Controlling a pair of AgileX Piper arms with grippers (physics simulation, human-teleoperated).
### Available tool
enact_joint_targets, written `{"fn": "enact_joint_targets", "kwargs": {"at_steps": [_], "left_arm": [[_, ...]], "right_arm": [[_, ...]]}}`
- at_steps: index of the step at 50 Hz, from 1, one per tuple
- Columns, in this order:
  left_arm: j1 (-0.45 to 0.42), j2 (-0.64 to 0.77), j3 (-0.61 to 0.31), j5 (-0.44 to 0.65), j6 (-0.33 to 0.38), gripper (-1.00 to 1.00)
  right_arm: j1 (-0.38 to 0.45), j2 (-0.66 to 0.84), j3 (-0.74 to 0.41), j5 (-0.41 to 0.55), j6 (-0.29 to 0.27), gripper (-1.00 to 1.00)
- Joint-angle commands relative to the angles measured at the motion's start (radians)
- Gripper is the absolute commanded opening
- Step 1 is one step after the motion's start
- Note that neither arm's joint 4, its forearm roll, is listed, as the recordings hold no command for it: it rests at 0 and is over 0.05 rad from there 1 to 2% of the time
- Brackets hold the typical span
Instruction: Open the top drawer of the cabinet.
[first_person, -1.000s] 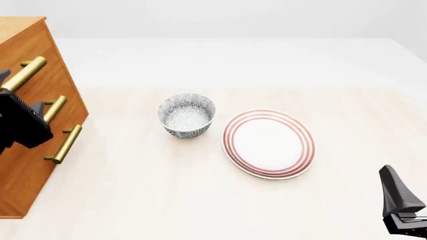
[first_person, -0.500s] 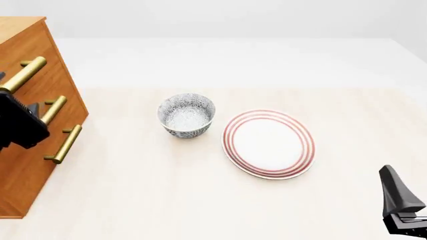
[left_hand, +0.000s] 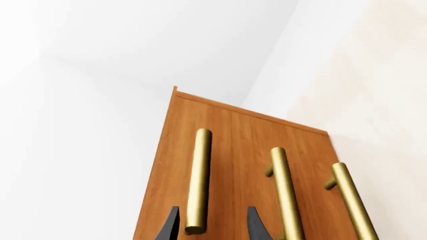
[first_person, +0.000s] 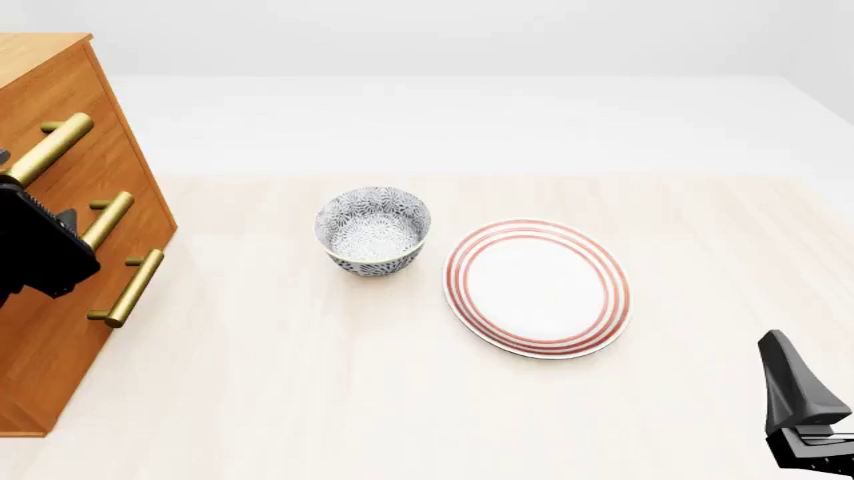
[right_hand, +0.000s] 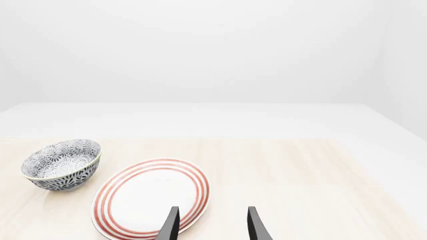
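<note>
- Front view: the left gripper (first_person: 11, 180) is mostly cut off at the picture's edge, so only a black block of the arm shows in front of the cabinet (first_person: 60, 290).
- The left wrist view shows just the two dark fingertips (left_hand: 171, 227), with the rest out of frame.
- The left jaws are spread apart, and the near end of the top drawer's brass handle (left_hand: 197, 180) sits between them. The tips do not seem to press on it, but it is hard to tell.
- The top drawer (left_hand: 220, 150) looks flat with the cabinet front, though no drawer lines can be made out.
- Two more brass handles (left_hand: 285, 192) lie off to one side of the left jaws.
- The right gripper (right_hand: 212, 225) is also cut off low, and its jaws are spread with nothing between them.
- Just past the right jaws lies a red-ringed plate (right_hand: 151, 197), partly hidden by one fingertip.
- A patterned bowl (right_hand: 61, 164) stands beside the plate, farther from the jaws, on the pale table (first_person: 400, 400).
</note>
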Motion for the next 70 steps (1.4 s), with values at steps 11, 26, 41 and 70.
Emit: {"fn": "enact_joint_targets", "kwargs": {"at_steps": [11,26,41,70], "left_arm": [[0.02,0.065,-0.009,-0.042,-0.01,1.0],[-0.003,0.036,0.004,-0.033,0.01,-1.0],[-0.04,0.017,0.052,-0.063,0.072,-1.0],[-0.141,0.037,0.057,-0.106,0.148,-1.0]], "right_arm": [[0.0,0.0,0.001,-0.001,0.001,1.0],[0.0,0.0,0.001,-0.001,0.001,1.0],[0.0,0.0,0.001,-0.001,0.001,1.0],[0.0,0.0,0.001,-0.001,0.001,1.0]]}}
